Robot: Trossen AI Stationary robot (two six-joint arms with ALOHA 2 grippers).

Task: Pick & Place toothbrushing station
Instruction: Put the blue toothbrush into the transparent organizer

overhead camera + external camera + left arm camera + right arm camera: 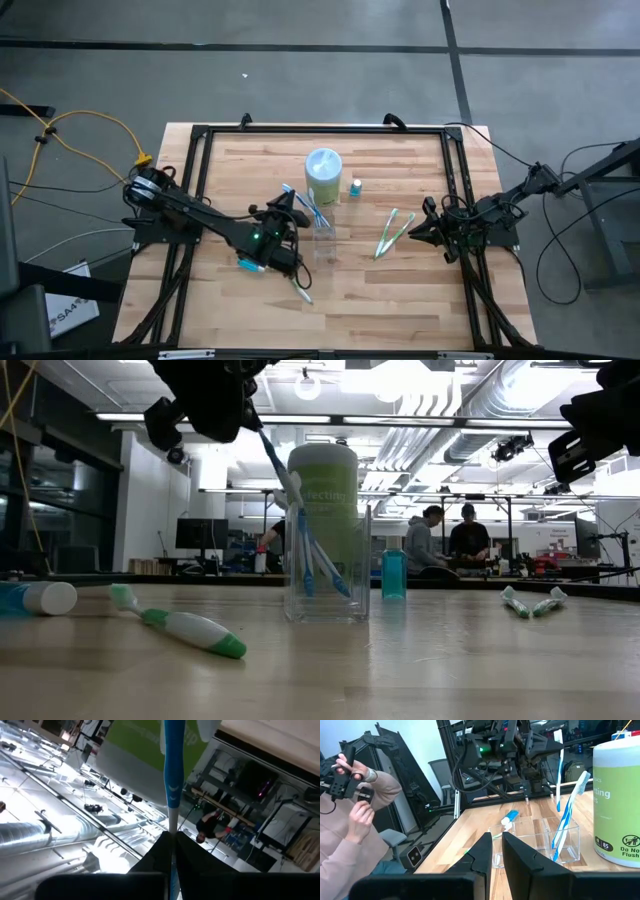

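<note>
A: Item one, the clear tumbler [323,232]?
B: Upright near the table's [400,290] middle, just in front of a green-labelled wipes canister [323,176]. Blue-and-white toothbrushes [563,827] lean inside it.

A: Item two, the brush in hand?
B: A blue-and-white toothbrush [272,460], held above the tumbler by the left gripper [285,205], fingers pinched tight on the handle; the brush points down toward the tumbler's rim, and whether it touches cannot be told.

A: Loose stock on the table?
B: Two green-and-white toothbrushes [392,232] lying side by side between the tumbler and the right gripper. A third green-and-white toothbrush [180,625] lies beneath the left arm, with a toothpaste tube [250,264] flat beside it. A small blue bottle stands right of the canister.

A: The right gripper [426,226]?
B: Waiting at the table's right edge, fingers nearly together, a narrow gap showing, holding nothing.

A: Beyond the table?
B: A person [355,815] in a pink sleeve holds a dark device.
</note>
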